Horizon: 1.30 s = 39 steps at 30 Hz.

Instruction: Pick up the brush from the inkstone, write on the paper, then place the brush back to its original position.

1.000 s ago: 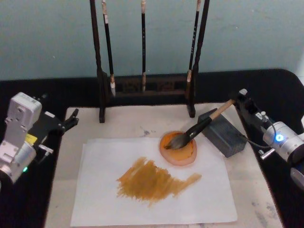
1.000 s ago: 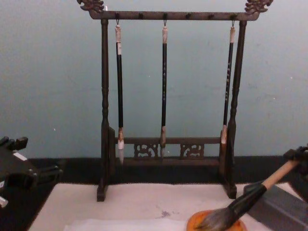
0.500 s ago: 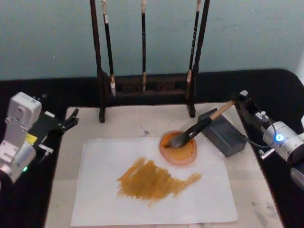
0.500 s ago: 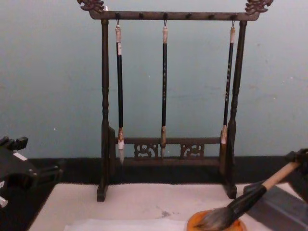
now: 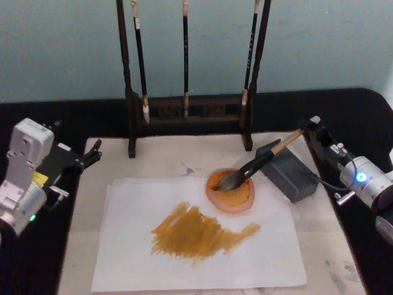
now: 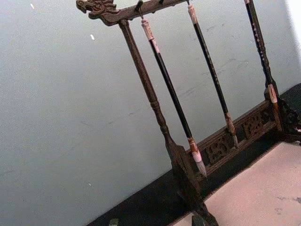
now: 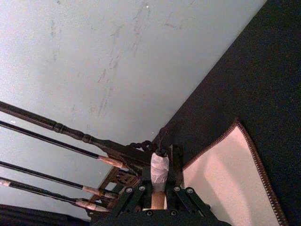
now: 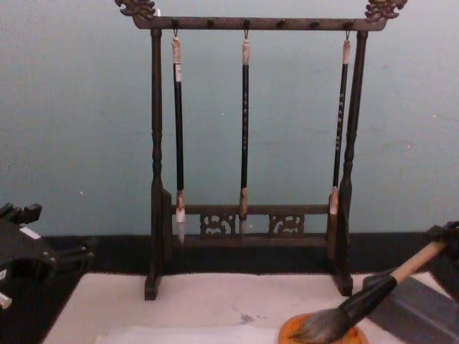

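Clearly, the right gripper (image 5: 309,128) was clenched on the top of the brush (image 5: 252,169), at the right side of the mat (image 5: 166,160). From the right wrist, the white-wrapped handle end stood squeezed between the two fingers, its loop poking out past them. The brush slanted down toward the left from that grip. Its handle crossed the far-left corner of the inkstone (image 5: 288,175), though whether wood touched stone could not be told. The bushy head lay in the orange dish (image 5: 236,200), just left of the inkstone. That dish sat over the far edge of the paper (image 5: 135,246), toward its right end.

The paper lay flat on the mat and carried a broad ochre smear (image 5: 196,233) near its middle, close to the dish but apart from it. Behind, the rack (image 5: 184,117) stood at the far edge of the mat with three thin brushes (image 5: 185,55) hanging from its bar.

The left gripper (image 5: 93,153) hung parked off the mat's far-left corner, well away from the paper. Its jaws were released, the tips seen from its wrist standing well apart with nothing between them.
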Each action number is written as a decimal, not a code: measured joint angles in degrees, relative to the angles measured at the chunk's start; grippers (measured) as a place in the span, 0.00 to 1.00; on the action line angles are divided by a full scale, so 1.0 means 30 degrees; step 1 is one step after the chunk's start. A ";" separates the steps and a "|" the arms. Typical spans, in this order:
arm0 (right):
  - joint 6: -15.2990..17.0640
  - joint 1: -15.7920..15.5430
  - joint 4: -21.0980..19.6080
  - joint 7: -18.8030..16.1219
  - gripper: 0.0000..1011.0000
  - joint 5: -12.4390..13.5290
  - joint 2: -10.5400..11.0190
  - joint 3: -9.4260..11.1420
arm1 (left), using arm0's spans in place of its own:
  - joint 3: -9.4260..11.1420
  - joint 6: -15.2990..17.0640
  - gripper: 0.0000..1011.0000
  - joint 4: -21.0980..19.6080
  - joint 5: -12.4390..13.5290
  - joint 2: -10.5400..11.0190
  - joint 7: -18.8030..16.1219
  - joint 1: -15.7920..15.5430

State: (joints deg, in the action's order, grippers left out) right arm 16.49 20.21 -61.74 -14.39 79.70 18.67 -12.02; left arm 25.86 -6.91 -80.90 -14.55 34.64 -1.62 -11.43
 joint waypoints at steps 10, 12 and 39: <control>0.0086 0.0107 -0.0189 0.0046 0.16 0.0202 0.0239 -0.0165 | -0.0001 0.0000 1.00 0.0001 0.0001 0.0001 0.0000 0.0000; 0.0221 0.0153 -0.0484 0.0113 0.16 0.0422 0.0409 -0.0191 | 0.0000 -0.0001 1.00 0.0001 0.0000 0.0001 0.0000 0.0000; -0.1216 0.1337 -0.6321 -0.0378 0.16 -0.3348 0.3467 -0.3486 | 0.0000 0.0000 1.00 0.0000 0.0001 0.0001 0.0001 0.0001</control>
State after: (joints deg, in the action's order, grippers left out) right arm 12.84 24.22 -80.71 -15.52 69.66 29.07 -22.48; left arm 25.86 -6.91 -80.90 -14.55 34.64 -1.62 -11.43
